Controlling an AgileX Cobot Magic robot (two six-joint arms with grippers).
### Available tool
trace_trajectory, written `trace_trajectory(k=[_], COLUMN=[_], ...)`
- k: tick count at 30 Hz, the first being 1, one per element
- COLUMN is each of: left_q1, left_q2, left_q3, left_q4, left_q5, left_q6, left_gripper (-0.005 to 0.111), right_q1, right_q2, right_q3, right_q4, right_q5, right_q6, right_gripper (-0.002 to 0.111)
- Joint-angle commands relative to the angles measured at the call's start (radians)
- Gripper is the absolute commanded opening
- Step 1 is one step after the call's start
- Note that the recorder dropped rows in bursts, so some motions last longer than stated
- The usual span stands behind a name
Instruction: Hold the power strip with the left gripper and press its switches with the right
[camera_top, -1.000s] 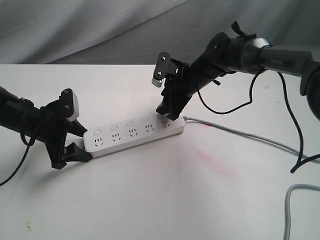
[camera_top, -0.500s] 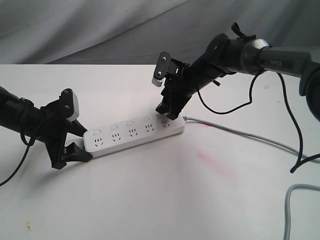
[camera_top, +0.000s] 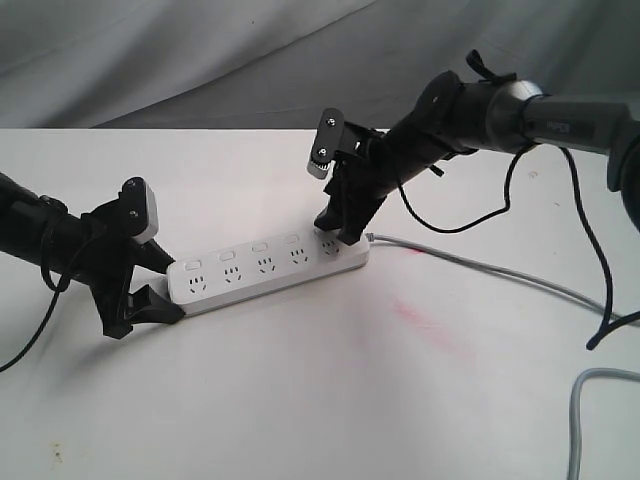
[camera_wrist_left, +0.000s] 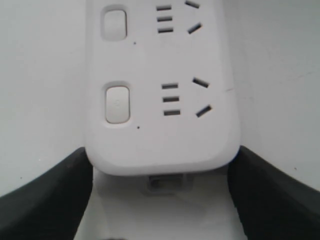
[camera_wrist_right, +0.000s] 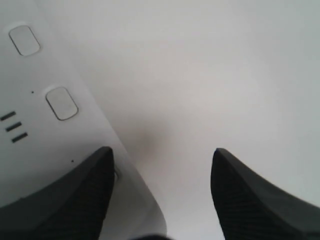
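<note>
The white power strip (camera_top: 268, 266) lies slantwise on the white table, its grey cord (camera_top: 480, 268) running off to the right. My left gripper (camera_top: 163, 286) is shut on the strip's left end. In the left wrist view that rounded end (camera_wrist_left: 160, 130) sits wedged between the two black fingers (camera_wrist_left: 47, 197). Its switches (camera_top: 259, 246) form a row along the far edge. My right gripper (camera_top: 336, 230) stands open over the cord end. In the right wrist view one finger (camera_wrist_right: 70, 195) rests on the strip (camera_wrist_right: 45, 150) just past a switch (camera_wrist_right: 62, 103); the other hangs over bare table.
A grey cloth backdrop (camera_top: 200, 60) hangs behind the table. A second grey cable (camera_top: 580, 400) curls at the lower right. Black cable (camera_top: 590, 250) loops down from the right arm. A pink smear (camera_top: 425, 320) marks the table right of the strip.
The right arm has shifted slightly to the right, its fingertips staying at the strip's cord end. The left gripper and the strip have not moved.
</note>
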Motion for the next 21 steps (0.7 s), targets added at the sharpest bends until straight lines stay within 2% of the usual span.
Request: trace_trajectory(k=[1, 14, 21], left_q1=[-0.004, -0.004, -0.004], left_q2=[-0.002, -0.002, -0.002], left_q3=[-0.001, -0.001, -0.001], left_q4=[0.013, 0.013, 0.013], left_q5=[-0.016, -0.016, -0.016], left_q6=[0.001, 0.001, 0.001], left_gripper=[0.06, 0.06, 0.06], right_q1=[-0.005, 0.006, 0.006], right_q2=[0.02, 0.062, -0.018], right_q3=[0.048, 0.048, 0.048], right_q4=[-0.022, 0.014, 0.017], right_q5=[-0.011, -0.006, -0.006], right_q6=[-0.049, -0.051, -0.051], right_gripper=[0.054, 0.054, 0.054])
